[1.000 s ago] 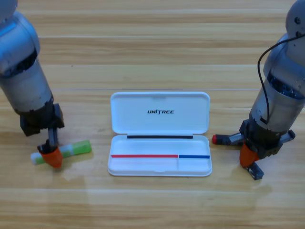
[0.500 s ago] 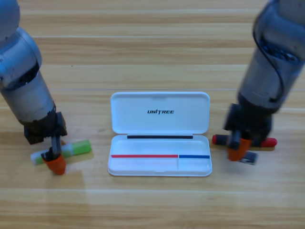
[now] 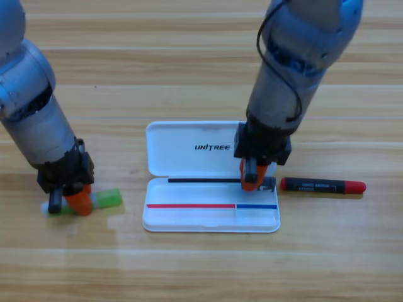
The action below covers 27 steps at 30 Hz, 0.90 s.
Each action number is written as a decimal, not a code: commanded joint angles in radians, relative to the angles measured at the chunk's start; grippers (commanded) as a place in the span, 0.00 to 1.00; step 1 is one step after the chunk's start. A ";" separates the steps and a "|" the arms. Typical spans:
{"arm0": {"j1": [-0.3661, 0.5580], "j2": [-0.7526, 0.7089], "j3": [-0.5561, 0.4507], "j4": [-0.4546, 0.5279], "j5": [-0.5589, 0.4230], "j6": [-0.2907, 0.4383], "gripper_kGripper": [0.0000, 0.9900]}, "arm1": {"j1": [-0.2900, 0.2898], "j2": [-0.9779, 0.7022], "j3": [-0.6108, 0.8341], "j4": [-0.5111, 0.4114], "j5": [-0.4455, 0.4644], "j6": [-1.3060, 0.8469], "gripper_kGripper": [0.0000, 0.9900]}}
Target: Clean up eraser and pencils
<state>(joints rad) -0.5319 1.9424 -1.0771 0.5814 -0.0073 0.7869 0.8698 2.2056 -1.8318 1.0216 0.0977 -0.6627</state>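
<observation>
The white case [image 3: 182, 218] lies open in the middle of the table. My right gripper [image 3: 252, 178] points down over the right end of its tray, shut on the small dark eraser [image 3: 269, 184], which sticks out to the right of the orange jaw. The red pencil [image 3: 322, 186] lies flat on the table just right of the case. At the left, the green pencil [image 3: 107, 199] lies on the table, and my left gripper [image 3: 70, 200] is down on its middle part, with its whitish left tip still showing.
The case lid [image 3: 176, 141] with the UNITREE print lies open flat behind the tray. The right arm [image 3: 296, 69] leans over the lid's right part. The left arm [image 3: 31, 119] fills the left edge.
My right gripper carried the eraser from the table at the far right leftward to the tray's right end, uncovering the red pencil. The left gripper settled lower on the green pencil.
</observation>
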 commanded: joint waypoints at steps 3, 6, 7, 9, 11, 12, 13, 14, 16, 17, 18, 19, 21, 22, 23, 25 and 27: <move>0.029 -0.037 -0.047 0.121 0.041 0.021 0.00 | 0.023 0.085 0.002 0.031 -0.006 -0.006 0.00; 0.029 -0.096 -0.083 0.181 0.052 0.026 0.00 | 0.023 0.082 0.017 0.034 -0.001 -0.006 0.00; 0.029 -0.117 -0.092 0.198 0.052 0.026 0.00 | 0.023 0.082 0.022 0.032 0.001 -0.006 0.00; 0.029 -0.151 -0.118 0.236 0.056 0.026 0.00 | 0.023 0.082 0.025 0.032 0.005 -0.006 0.00; 0.029 -0.180 -0.136 0.265 0.059 0.026 0.00 | 0.024 0.083 0.025 0.034 0.005 -0.005 0.00; 0.029 -0.191 -0.144 0.276 0.059 0.026 0.00 | 0.024 0.083 0.025 0.032 0.005 -0.005 0.00; 0.029 -0.201 -0.150 0.287 0.059 0.026 0.00 | 0.026 0.083 0.025 0.032 0.005 -0.003 0.00; 0.029 -0.206 -0.156 0.296 0.061 0.023 0.00 | 0.028 0.083 0.025 0.032 0.005 -0.002 0.00; 0.029 -0.212 -0.164 0.308 0.066 0.021 0.00 | 0.031 0.085 0.025 0.032 0.007 0.000 0.00; 0.029 -0.214 -0.165 0.310 0.066 0.021 0.00 | 0.032 0.085 0.025 0.034 0.010 0.000 0.00; 0.029 -0.215 -0.165 0.311 0.066 0.020 0.00 | 0.034 0.086 0.023 0.032 0.011 0.002 0.00; 0.029 -0.217 -0.165 0.313 0.066 0.020 0.00 | 0.035 0.086 0.023 0.034 0.016 0.003 0.00; 0.029 -0.215 -0.165 0.313 0.066 0.020 0.00 | 0.040 0.088 0.023 0.032 0.027 0.006 0.00; 0.029 -0.215 -0.165 0.313 0.066 0.020 0.00 | 0.041 0.088 0.023 0.032 0.031 0.009 0.00; 0.029 -0.215 -0.164 0.313 0.066 0.020 0.00 | 0.043 0.089 0.023 0.032 0.031 0.011 0.00; 0.029 -0.212 -0.164 0.313 0.066 0.020 0.00 | 0.044 0.092 0.023 0.034 0.031 0.011 0.00; 0.029 -0.206 -0.164 0.313 0.066 0.021 0.00 | 0.046 0.095 0.022 0.032 0.031 0.012 0.00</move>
<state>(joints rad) -0.5224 1.7290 -1.2454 0.8843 0.0484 0.8065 0.8826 2.2359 -1.8286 1.0354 0.1094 -0.6591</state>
